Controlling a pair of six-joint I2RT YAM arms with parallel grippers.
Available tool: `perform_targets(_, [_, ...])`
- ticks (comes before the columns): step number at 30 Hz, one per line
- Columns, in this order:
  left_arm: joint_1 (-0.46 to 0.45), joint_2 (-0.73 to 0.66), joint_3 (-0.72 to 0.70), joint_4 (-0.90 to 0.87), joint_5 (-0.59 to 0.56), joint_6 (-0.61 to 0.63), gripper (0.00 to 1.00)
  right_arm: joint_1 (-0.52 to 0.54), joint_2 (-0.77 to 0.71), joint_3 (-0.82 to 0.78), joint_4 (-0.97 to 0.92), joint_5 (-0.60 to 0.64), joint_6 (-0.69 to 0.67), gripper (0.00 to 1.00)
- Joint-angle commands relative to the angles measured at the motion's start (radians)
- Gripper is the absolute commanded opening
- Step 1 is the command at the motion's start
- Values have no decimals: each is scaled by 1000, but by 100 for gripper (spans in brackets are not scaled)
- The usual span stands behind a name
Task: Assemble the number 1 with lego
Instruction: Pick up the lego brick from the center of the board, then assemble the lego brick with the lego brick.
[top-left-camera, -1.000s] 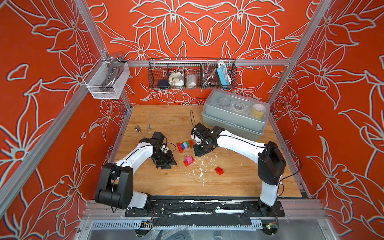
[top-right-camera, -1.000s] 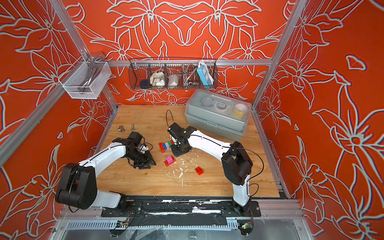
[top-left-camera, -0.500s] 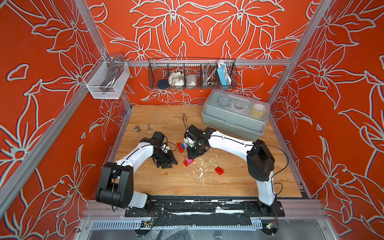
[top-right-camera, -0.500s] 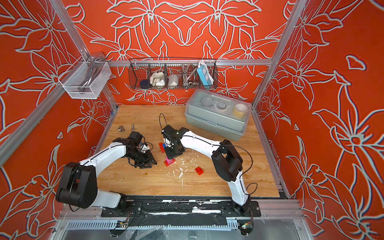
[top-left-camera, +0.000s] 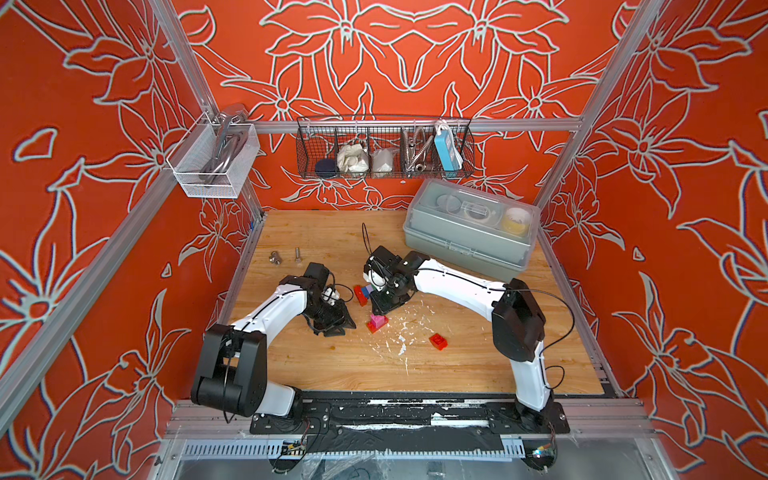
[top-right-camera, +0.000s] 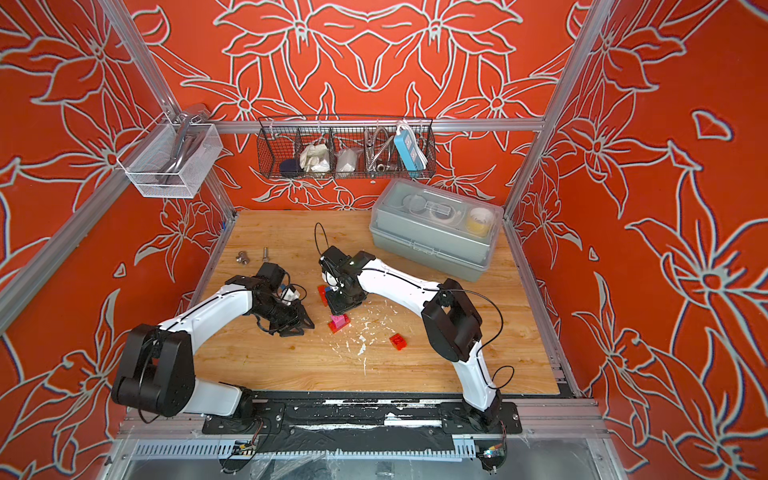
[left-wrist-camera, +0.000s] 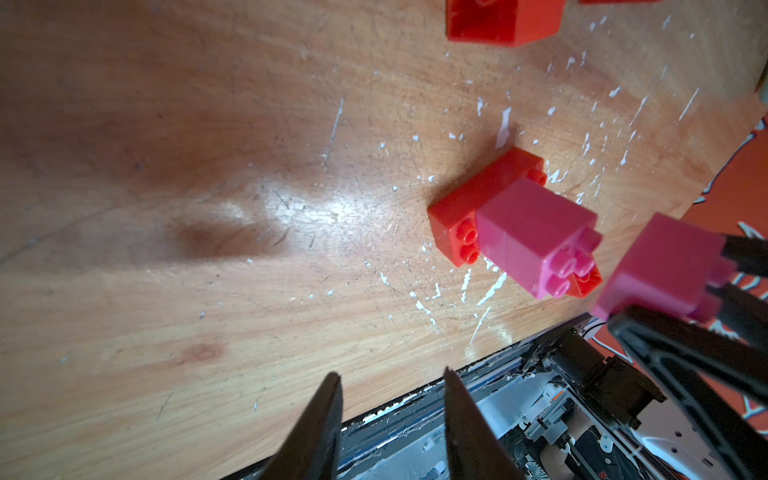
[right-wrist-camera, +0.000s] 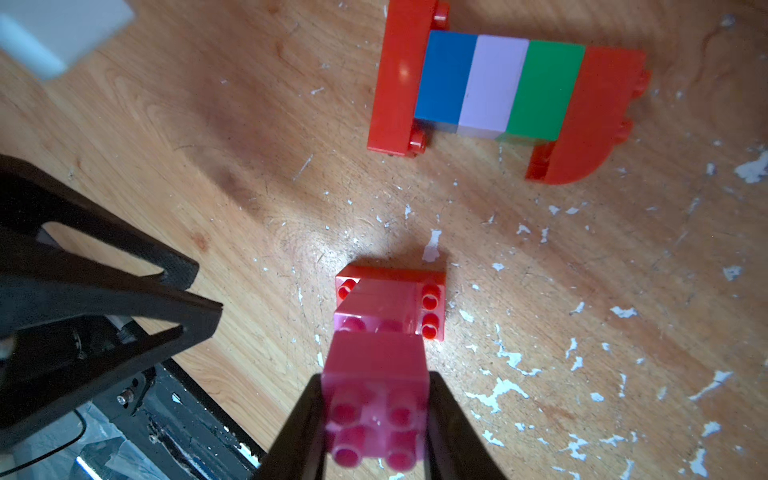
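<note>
My right gripper (right-wrist-camera: 375, 380) is shut on a pink lego brick (right-wrist-camera: 376, 399), studs toward the camera. It hangs just above a pink brick on a red brick (right-wrist-camera: 390, 303) standing on the wooden table (top-left-camera: 332, 365); in both top views this stack (top-left-camera: 377, 322) (top-right-camera: 339, 322) sits just in front of the right gripper (top-left-camera: 384, 301) (top-right-camera: 340, 305). A lego row of red, blue, lilac, green and red (right-wrist-camera: 498, 87) lies flat beyond it. My left gripper (left-wrist-camera: 390, 386) is open and empty, just left of the stack (left-wrist-camera: 528, 232). A loose red brick (top-left-camera: 438, 340) lies to the right.
A grey lidded box (top-left-camera: 469, 232) stands at the back right. Two metal bolts (top-left-camera: 276, 257) lie at the back left. A wire basket (top-left-camera: 384, 149) and a white mesh basket (top-left-camera: 212, 162) hang on the walls. White flecks mark the wood.
My right arm has shifted a little left with the pink brick, from beside the coloured row to over the pink-on-red stack. The left arm has not moved.
</note>
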Motion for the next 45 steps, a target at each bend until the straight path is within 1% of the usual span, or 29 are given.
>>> perform_targets(1, [5,-7,-11,1,12,9,40,13,14,30,-52,25,-23,28])
perform_targets(11, [5,-10,-14,3,16,8,40,31,54,51,-70,19,-27,29])
perform_targets(15, [5,-16,-13,1,16,9,40,33,71,66,-85,41,-27,29])
perform_targets(23, [5,-28,-16,6,24,9,40,59,99,87,-131,108,-23,29])
perform_targets(26, [5,-29,-17,10,32,10,40,78,118,119,-177,161,-19,29])
perform_targets(29, [5,-29,-16,11,40,13,40,95,154,163,-240,204,0,29])
perform_targets(32, [5,-30,-16,5,41,15,39,98,189,188,-272,215,37,27])
perform_targets(39, [5,-55,-19,-2,54,17,39,98,187,107,-201,187,107,24])
perform_targets(42, [5,-58,-22,1,59,15,40,98,198,100,-202,182,108,23])
perform_targets(43, [5,-56,-21,0,59,16,40,98,204,100,-168,175,108,22])
perform_targets(45, [5,-52,-23,3,65,16,40,97,213,99,-160,163,121,21])
